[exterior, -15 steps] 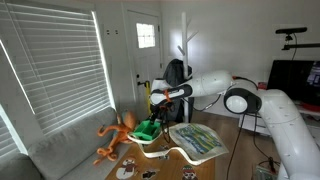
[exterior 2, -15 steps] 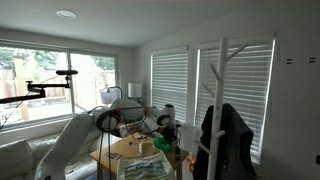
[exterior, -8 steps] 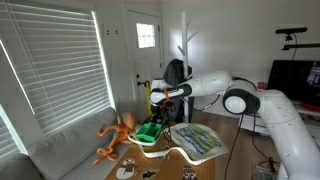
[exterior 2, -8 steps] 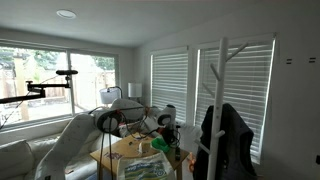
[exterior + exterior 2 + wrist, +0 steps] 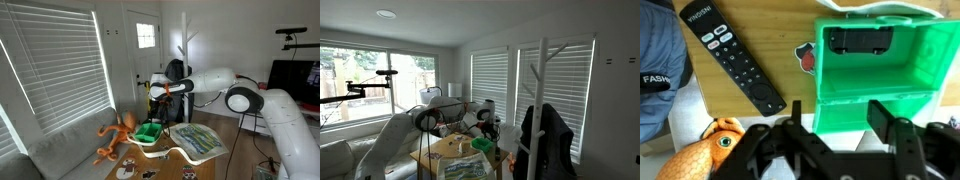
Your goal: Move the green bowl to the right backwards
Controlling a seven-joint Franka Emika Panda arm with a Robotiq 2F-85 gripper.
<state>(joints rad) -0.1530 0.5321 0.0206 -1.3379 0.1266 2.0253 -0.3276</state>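
Observation:
The green bowl (image 5: 880, 72) is a bright green, angular-rimmed bowl. It rests on the table beside the orange toy in both exterior views (image 5: 148, 131) (image 5: 483, 146). In the wrist view it fills the right half, directly below my gripper (image 5: 837, 118). The jaws stand open and apart, one finger (image 5: 790, 135) off the bowl's left edge, the other (image 5: 885, 120) over its near wall. Nothing is gripped. In an exterior view the gripper (image 5: 155, 97) hangs a little above the bowl.
A black remote control (image 5: 730, 55) lies left of the bowl. An orange toy (image 5: 700, 158) (image 5: 118, 135) sits beside it. A white-and-green tote bag (image 5: 198, 140) lies on the table's other side. A grey sofa (image 5: 60, 150) and a white coat rack (image 5: 542, 100) stand nearby.
The jaws have opened and let go of the green bowl, which now rests on the table. The gripper has lifted slightly above it.

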